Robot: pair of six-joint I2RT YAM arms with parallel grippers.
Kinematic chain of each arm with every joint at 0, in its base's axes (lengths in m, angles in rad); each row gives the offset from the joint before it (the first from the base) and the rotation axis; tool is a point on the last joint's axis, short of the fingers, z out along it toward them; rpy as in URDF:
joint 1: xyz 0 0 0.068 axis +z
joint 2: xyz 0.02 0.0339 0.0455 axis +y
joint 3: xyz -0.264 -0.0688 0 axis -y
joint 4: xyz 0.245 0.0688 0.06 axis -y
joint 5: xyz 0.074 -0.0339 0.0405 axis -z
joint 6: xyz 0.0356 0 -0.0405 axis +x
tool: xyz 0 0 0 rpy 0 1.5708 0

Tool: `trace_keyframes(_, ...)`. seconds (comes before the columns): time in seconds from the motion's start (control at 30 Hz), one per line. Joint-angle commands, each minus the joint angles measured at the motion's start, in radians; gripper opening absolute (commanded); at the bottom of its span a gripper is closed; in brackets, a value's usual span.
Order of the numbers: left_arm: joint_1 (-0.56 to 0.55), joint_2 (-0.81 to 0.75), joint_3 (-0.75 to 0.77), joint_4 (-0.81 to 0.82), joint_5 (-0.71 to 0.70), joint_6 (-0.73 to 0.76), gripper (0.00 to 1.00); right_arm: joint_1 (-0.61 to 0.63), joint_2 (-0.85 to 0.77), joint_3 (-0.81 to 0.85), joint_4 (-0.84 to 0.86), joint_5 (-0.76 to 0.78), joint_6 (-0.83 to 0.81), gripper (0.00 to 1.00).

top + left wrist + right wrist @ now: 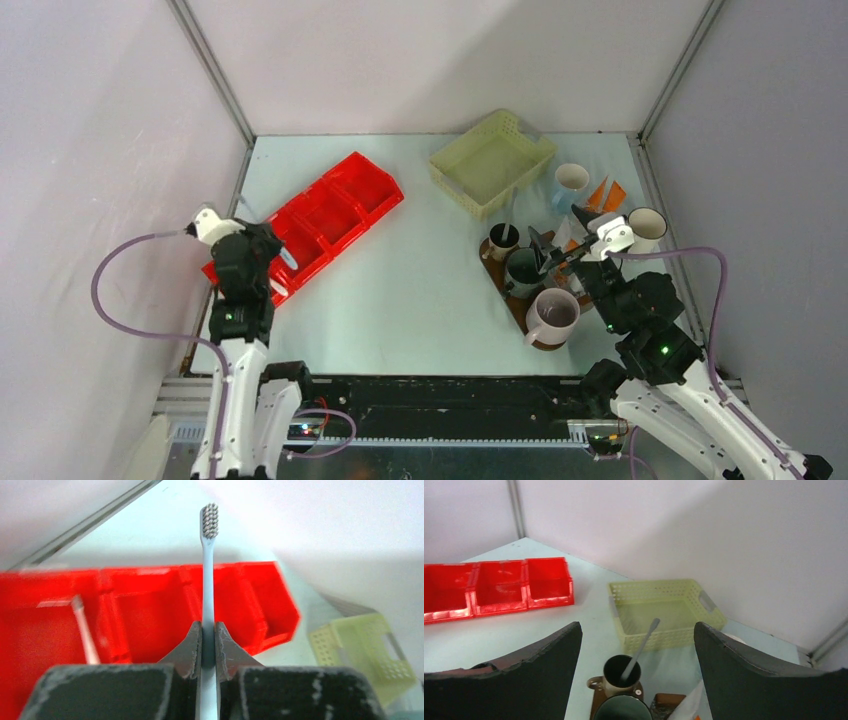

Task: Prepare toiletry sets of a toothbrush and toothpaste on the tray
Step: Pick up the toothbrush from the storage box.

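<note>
Left wrist: left gripper (208,647) pinches toothbrush (208,580) lengthwise, head pointing forward; right gripper (636,630) gapes.

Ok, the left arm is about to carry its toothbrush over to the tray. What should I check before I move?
1. Left hand shut on the toothbrush handle: ok.
2. Toothbrush straight in the grip, bristles out front: ok.
3. Free mug on the tray: ok. The grey mug looks empty; the brown mug already has one.
4. Space over the tray clear: not ok. The right hand hangs open above the green mug.
5. Toothpaste in the mugs: cannot tell. Orange tubes lie on the table past the tray.
</note>
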Motion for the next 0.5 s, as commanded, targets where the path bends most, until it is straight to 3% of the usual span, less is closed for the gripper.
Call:
trace_keyframes(0.0,-0.149,-0.086,-0.053,0.261,0.057,0.143,0.00,-0.002,0.026,0.067,-0.016,-0.131,0.040,0.85)
trace_keyframes(0.47,-0.603,-0.050,-0.105,0.722,0.430,0.336,0.00,-0.003,0.103,0.116,0.023,-0.377,0.164,0.83)
